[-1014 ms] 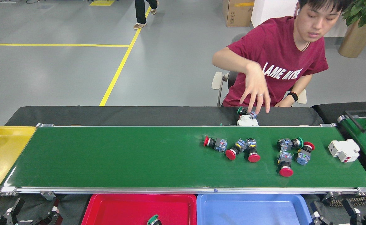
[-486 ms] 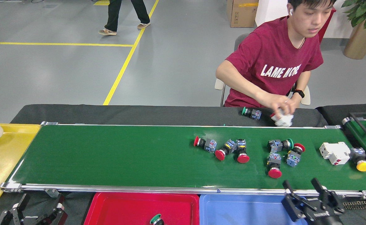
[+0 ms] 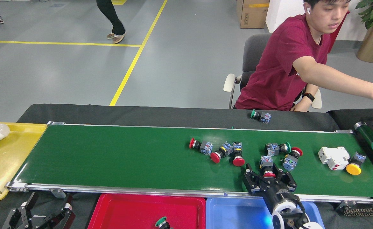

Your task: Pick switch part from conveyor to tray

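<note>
The right tool point(image 3: 268, 178) sits over the conveyor point(image 3: 126, 159), its fingers spread wide on either side of a red-capped switch point(image 3: 267, 167) without gripping it. The left tool point(image 3: 38, 214) rests low beside the red tray point(image 3: 116, 213), open and empty.

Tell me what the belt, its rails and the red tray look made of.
Belt: looks like smooth rubber or PVC, dark green, with a slight sheen near its left end. Rails: bare silvery metal, probably aluminium, catching bright glints. Red tray: likely moulded plastic, glossy, with rounded rim and uniform colour.
</note>
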Motion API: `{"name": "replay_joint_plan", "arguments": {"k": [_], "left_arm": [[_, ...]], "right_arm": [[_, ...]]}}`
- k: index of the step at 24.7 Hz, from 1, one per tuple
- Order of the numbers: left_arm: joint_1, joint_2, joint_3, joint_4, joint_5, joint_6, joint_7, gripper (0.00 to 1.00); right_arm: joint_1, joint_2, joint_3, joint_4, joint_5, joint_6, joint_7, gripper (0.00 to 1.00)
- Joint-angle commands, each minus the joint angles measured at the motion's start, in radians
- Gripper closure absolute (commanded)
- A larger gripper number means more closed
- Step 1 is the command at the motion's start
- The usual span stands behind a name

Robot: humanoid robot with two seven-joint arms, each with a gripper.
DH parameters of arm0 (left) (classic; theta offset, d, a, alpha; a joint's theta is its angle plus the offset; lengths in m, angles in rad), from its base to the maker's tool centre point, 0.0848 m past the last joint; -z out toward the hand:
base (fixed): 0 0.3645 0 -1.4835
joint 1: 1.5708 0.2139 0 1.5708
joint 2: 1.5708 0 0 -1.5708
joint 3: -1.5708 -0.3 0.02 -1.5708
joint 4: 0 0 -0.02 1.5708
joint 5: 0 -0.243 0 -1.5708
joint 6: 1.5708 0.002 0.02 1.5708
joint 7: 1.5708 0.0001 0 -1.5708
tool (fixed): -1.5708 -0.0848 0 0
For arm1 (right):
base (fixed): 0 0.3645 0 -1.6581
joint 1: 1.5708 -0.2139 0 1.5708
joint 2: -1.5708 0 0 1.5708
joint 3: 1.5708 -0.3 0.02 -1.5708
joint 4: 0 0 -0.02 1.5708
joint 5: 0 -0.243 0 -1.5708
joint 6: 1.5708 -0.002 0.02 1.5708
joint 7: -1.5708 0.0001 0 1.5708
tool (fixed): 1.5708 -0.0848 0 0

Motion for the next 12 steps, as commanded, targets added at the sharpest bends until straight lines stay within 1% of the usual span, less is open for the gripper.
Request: {"name": "replay_joint_plan", "arguments": {"k": [1, 2, 3, 4, 9, 11, 12], "left_arm": [[-0.016, 0.013, 0.000, -0.011, -0.002, -0.003, 0.004, 0.00], [-0.018, 0.013, 0.000, -0.011, -0.002, -0.003, 0.004, 0.00], [-0.018, 0.013, -0.001, -0.011, -0.002, -0.003, 0.004, 0.00], [-0.018, 0.013, -0.001, -0.011, -0.002, -0.004, 0.004, 0.00], [-0.021, 0.013, -0.012, -0.013, -0.002, -0.004, 0.004, 0.00], [-0.014, 0.015, -0.010, -0.013, -0.002, -0.004, 0.004, 0.00], [-0.011, 0.015, -0.004, -0.013, -0.002, -0.004, 0.004, 0.00]], "right_arm": [[-0.029, 0.000, 0.000, 0.008, 0.001, -0.030, 0.008, 0.59], [-0.029, -0.004, 0.000, 0.008, 0.001, -0.045, 0.013, 0.67], [-0.029, -0.007, 0.000, 0.008, 0.003, -0.060, 0.017, 0.79], [-0.029, -0.008, 0.000, 0.008, 0.001, -0.074, 0.017, 0.87], [-0.019, -0.016, -0.003, -0.004, -0.003, -0.139, 0.019, 0.87], [-0.004, -0.022, -0.003, -0.066, -0.005, -0.182, 0.019, 0.87], [0.019, -0.036, -0.003, -0.126, -0.005, -0.218, 0.020, 0.86]]}}
